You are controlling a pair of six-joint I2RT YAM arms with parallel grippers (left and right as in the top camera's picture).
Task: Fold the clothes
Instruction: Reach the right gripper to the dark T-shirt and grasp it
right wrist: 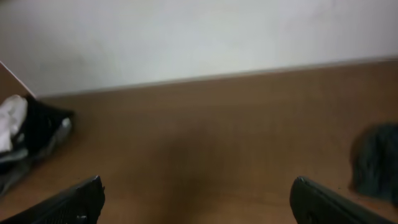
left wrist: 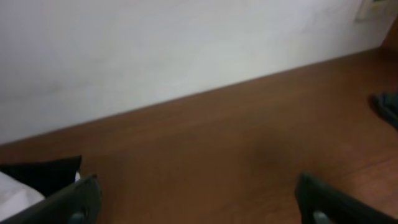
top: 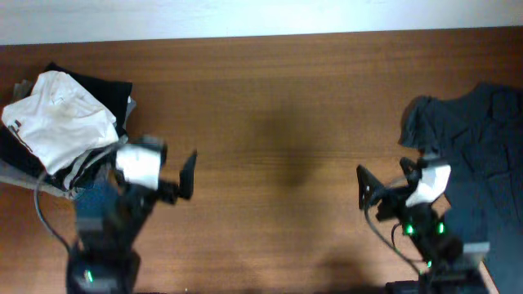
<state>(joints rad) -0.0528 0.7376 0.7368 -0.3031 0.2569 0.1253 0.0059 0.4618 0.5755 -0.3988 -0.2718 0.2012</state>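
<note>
Folding not yet being started. Rumpled dark charcoal shirt being seen at counter right edge, just beside right tool. It and left tool being held spread, empty. All folds judged outstanding.

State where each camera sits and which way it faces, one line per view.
Overhead: above the table, looking straight down; both arms show, left arm, right arm, jaws open.
Left wrist: on the left arm, low, facing the white wall; its open jaws fill the bottom corners.
Right wrist: likewise low, facing the wall; open jaws at the bottom corners.
Shared: all three show the white garment at left, the dark shirt at right.
</note>
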